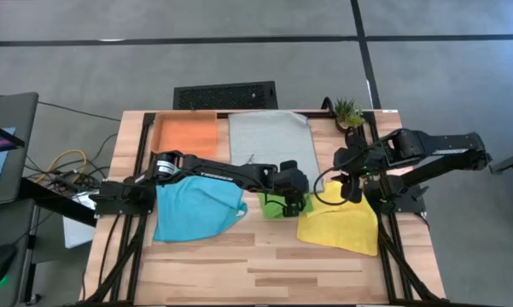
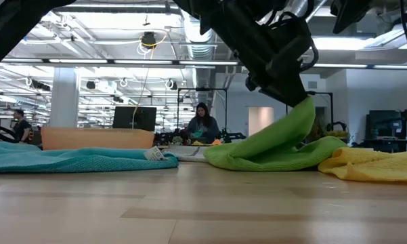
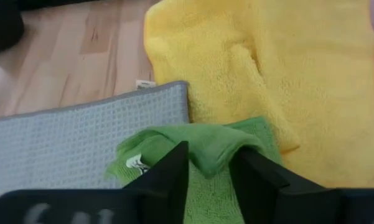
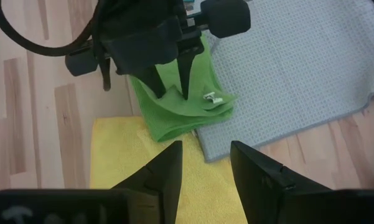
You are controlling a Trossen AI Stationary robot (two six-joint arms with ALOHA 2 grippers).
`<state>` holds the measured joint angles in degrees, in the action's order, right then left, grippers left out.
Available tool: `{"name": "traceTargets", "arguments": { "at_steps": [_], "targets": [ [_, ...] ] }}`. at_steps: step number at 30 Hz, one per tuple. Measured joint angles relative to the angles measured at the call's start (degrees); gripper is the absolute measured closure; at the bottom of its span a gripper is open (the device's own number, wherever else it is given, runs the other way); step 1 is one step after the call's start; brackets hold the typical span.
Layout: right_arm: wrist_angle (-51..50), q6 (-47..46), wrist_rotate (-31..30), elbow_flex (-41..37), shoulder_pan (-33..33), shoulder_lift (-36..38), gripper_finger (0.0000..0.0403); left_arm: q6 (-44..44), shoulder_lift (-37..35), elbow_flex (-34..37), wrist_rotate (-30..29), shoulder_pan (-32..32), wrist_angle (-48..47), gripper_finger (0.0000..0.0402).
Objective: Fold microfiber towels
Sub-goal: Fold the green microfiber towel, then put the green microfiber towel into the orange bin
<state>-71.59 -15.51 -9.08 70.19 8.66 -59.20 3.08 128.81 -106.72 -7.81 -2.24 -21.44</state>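
My left hand (image 4: 169, 87) pinched a raised fold of the lime green towel (image 1: 277, 205).
My right hand (image 4: 205, 168), at its 3 o'clock, hung parted over the yellow towel (image 1: 341, 226).

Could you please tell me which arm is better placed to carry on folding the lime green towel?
The left: its left gripper already pinches a fold of the lime green microfiber towel, lifting it. The right gripper hovers open above the yellow microfiber towel.

Bright, even light falls from ceiling strips (image 2: 88, 62) overhead; shadows on the table (image 1: 265, 264) stay faint. Low down, the near wood blurs, and the dark arms read as silhouettes.
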Motion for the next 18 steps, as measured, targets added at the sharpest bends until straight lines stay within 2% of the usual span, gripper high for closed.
{"name": "traceTargets", "arguments": {
  "at_steps": [6,12,18],
  "targets": [
    [0.0,0.0,0.0,0.0,0.0,0.0,0.0244,-3.3,0.0,0.0,0.0,0.0,0.5,0.0254],
    [0.0,0.0,0.0,0.0,0.0,0.0,0.0244,-3.6,0.0,0.0,0.0,0.0,2.0,0.0251],
    [0.0,0.5,0.0,0.0,0.0,0.0,0.0244,-7.2,-3.1,0.0,-0.6,0.0,-6.0,0.0251]
  ]
}}
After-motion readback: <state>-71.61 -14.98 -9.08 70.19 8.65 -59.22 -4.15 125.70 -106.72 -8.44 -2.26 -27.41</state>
